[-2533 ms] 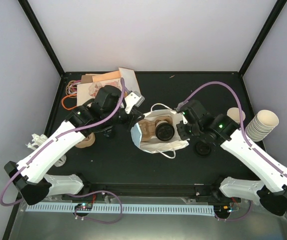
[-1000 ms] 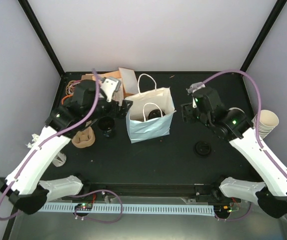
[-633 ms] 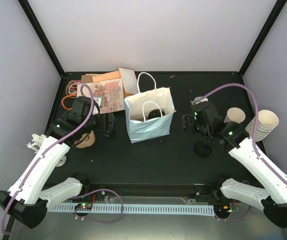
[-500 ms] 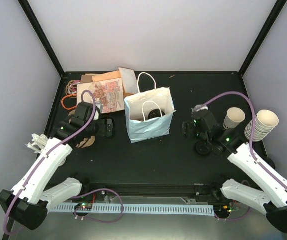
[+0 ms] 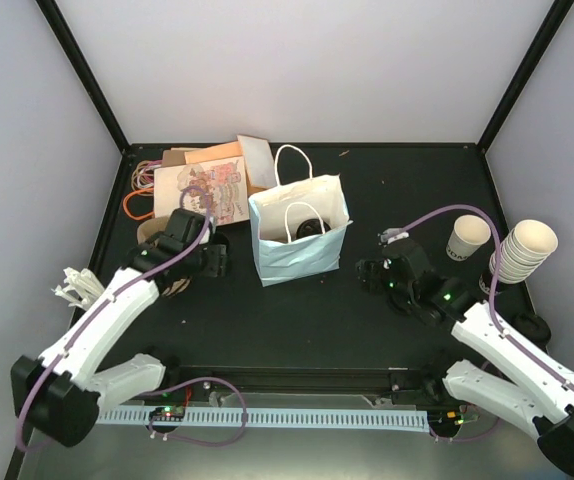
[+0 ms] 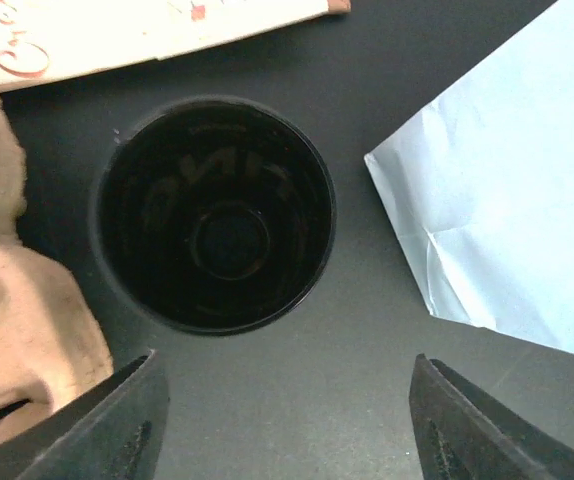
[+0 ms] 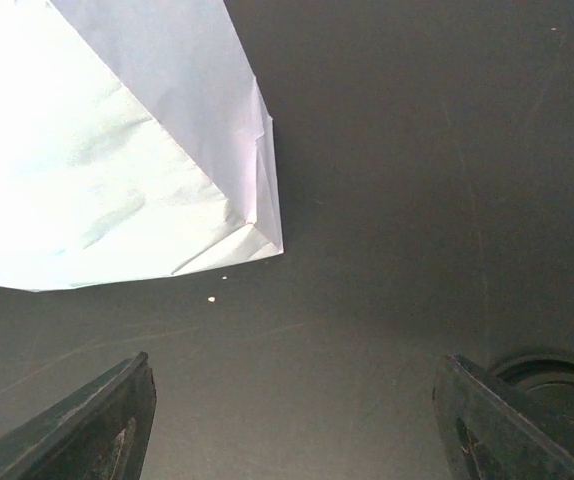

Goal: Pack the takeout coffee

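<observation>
1. Left gripper (image 6: 285,380) wide, empty, black cup (image 6: 214,213) just ahead
2. Right gripper (image 7: 294,385) wide, empty, white bag (image 7: 117,150) ahead-left
3. Takeout coffee (image 5: 307,228) inside that bag, between both grippers

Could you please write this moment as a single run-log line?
bag upright | coffee inside bag | left gripper open, empty, by black cup | right gripper open, empty, beside bag

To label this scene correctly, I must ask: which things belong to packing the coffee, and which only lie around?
Job:
- coffee
- white bag holding it

Lying about:
- pulp carrier
- printed flat bags
- single cup
- cup stack
- black cup
- loose lid
</observation>
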